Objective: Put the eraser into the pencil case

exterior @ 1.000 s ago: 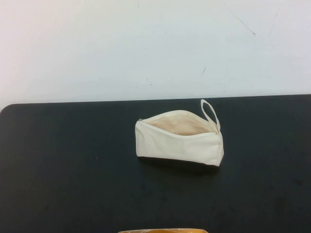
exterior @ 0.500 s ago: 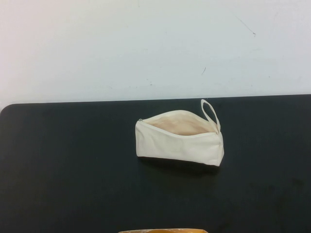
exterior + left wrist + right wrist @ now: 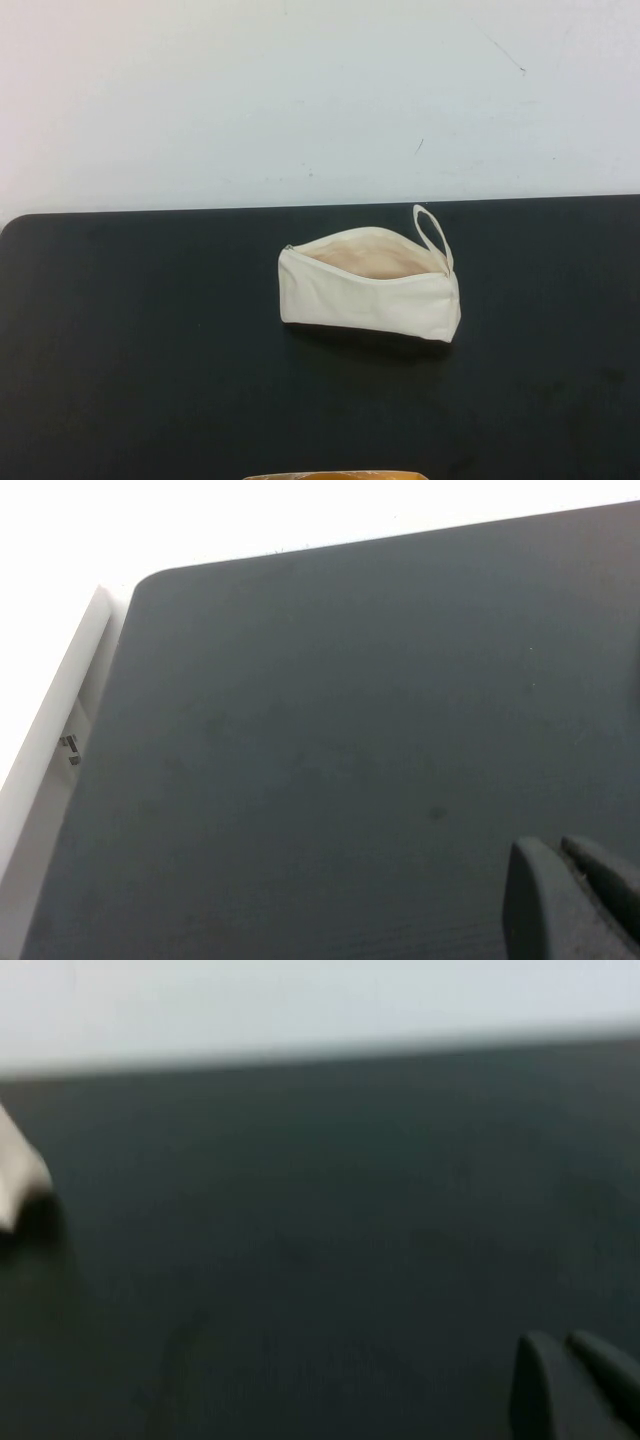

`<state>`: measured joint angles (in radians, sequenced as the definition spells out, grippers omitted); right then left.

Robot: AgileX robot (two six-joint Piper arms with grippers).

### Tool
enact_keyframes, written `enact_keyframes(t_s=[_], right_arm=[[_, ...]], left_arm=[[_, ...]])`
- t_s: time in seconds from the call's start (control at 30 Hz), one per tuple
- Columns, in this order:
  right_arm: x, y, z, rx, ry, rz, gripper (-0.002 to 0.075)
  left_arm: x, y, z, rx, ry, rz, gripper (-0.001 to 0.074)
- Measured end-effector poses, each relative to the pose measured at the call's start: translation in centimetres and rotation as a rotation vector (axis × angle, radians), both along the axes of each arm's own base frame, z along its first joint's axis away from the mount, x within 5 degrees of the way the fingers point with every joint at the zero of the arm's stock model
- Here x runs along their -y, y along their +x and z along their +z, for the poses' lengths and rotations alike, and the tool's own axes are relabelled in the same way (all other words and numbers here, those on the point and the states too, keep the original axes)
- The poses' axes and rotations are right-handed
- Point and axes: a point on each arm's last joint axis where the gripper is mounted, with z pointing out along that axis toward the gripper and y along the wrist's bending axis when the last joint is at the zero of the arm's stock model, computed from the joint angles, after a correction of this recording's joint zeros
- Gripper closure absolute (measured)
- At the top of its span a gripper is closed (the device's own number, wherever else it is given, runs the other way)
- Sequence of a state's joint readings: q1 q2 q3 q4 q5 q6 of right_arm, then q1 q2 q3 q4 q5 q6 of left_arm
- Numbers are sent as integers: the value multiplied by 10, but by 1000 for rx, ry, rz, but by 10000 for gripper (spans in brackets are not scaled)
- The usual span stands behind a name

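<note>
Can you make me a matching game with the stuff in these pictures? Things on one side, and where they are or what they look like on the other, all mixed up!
Things:
1. pencil case
2. loop strap
3. black mat
4. left gripper
5. right gripper

Descriptions:
A. dark, covers the table
B. cream-white, unzipped, beige inside
C. sticks up at the pouch's right end
D. hangs over bare mat near its rounded corner
E. hangs over the mat with a bit of pouch at the view's edge

Pairs: 1-B, 2-C, 3-A, 4-D, 5-E

No eraser shows.
</note>
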<state>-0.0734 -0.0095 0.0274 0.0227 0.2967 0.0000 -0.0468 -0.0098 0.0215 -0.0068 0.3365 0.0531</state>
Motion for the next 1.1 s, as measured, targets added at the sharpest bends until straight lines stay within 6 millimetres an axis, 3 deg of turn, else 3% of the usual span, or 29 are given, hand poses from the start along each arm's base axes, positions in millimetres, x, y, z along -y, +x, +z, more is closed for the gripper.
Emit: enact_keyframes(t_s=[0.5,1.1], right_arm=[[3,-1,-4,-54,-150,11,727],[3,-1,-4,-55,-168,16,727]], left_arm=[[0,0,0,0,0,0,736],[0,0,0,0,0,0,736]])
